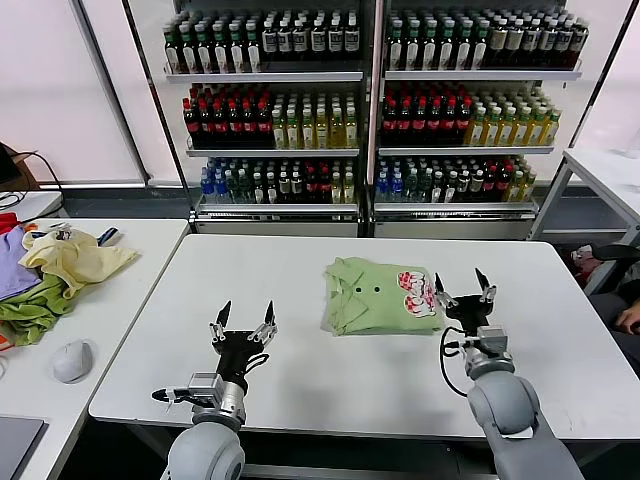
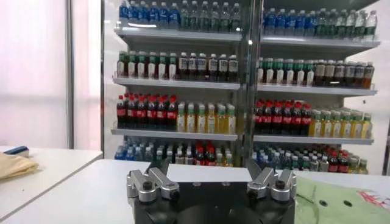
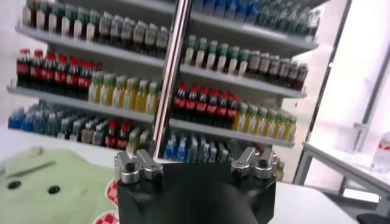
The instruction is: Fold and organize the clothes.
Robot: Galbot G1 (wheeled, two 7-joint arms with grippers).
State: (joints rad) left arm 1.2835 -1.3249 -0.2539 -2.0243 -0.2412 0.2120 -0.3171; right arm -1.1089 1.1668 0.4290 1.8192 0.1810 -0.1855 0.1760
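Shirt: light green shirt (image 1: pixel 382 296) lying flat as a compact folded rectangle, near the middle of the white table (image 1: pixel 300 370), a little toward its right and far edges
Details on shirt: small dark buttons on top, red-pink and white print (image 1: pixel 418 292) on the right part
Right gripper (image 1: pixel 464 291): fingers spread wide, holding nothing, just beside the right edge of the shirt, over the printed part or next to it; contact with the cloth not clear
Left gripper (image 1: pixel 243 325): fingers also spread wide, empty, over bare table closer to the front edge, well apart from the shirt on its left side
Progress: folding seems mostly done, judged from the tidy shape, sleeves not sticking out
Left to do: perhaps a last smoothing or moving the shirt to its place; no target place visible
Other things: heap of clothes (image 1: pixel 55 270) on the side table at the left, separate from the work
Background: shelves with bottles (image 1: pixel 370 100) behind the far edge
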